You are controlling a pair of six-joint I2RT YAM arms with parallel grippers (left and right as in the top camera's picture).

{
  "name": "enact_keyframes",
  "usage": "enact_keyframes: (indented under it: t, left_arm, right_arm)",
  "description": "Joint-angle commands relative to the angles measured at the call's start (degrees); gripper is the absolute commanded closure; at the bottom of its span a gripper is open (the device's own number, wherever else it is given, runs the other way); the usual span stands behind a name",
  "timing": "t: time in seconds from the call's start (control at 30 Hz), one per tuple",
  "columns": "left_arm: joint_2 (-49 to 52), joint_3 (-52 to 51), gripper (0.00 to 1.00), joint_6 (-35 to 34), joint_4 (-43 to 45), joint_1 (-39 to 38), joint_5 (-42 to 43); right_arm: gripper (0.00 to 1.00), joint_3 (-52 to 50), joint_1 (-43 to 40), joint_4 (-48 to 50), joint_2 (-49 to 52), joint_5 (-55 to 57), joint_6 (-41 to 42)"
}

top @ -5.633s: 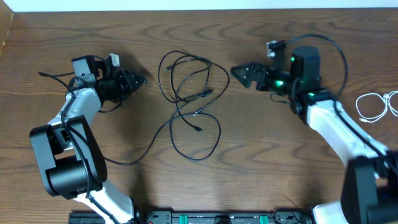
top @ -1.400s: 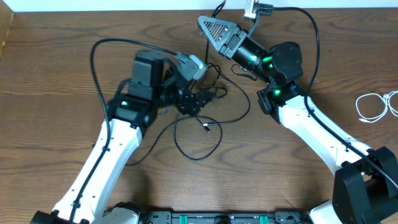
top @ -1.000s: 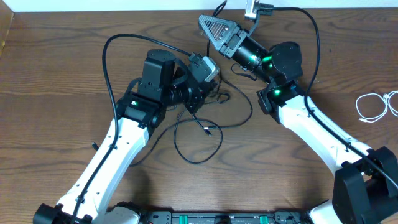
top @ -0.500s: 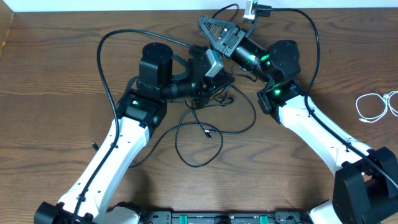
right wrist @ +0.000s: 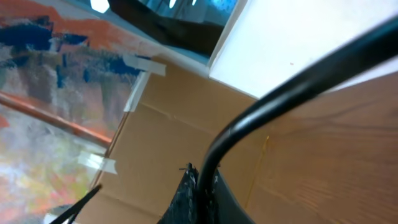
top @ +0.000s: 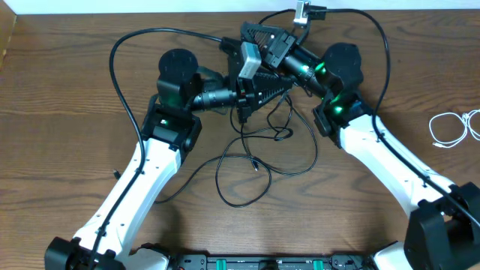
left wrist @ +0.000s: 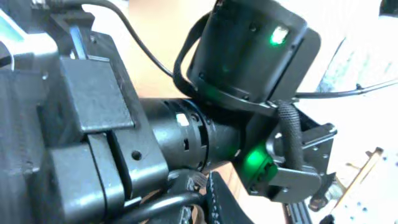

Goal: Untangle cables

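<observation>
Since the left hand (top: pixel 274 84) and right hand (top: pixel 259 35) crowd together above the desk (top: pixel 60 90), I cannot tell either's grip. Beneath them the black cables (top: pixel 251 169) trail in loops; the white cable (top: pixel 450 127) lies far right. Pulling blind risks a collision or tighter knot.

Two robots here: left arm (top: pixel 139 176), right arm (top: pixel 386 154). One white cable (top: pixel 450 127) at 3 o'clock. The black cables (top: pixel 247 161) are too tangled to count.
</observation>
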Motion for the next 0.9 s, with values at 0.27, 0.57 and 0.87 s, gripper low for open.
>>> enact_keyframes:
  t: [0.27, 0.57, 0.87]
  left_arm:
    - [-1.14, 1.62, 0.93, -19.32, 20.00, 1.92, 3.91]
    - [-1.14, 1.62, 0.93, -26.95, 28.37, 9.68, 3.87]
    - [-1.11, 1.62, 0.93, -27.61, 28.20, 18.75, 2.10]
  right_arm:
    - [0.99, -0.15, -0.07, -15.34, 0.57, 0.81, -16.06]
    - [0.99, -0.15, -0.07, -29.03, 0.57, 7.02, -25.14]
    - [0.99, -0.15, -0.04, -37.51, 0.57, 8.48, -30.40]
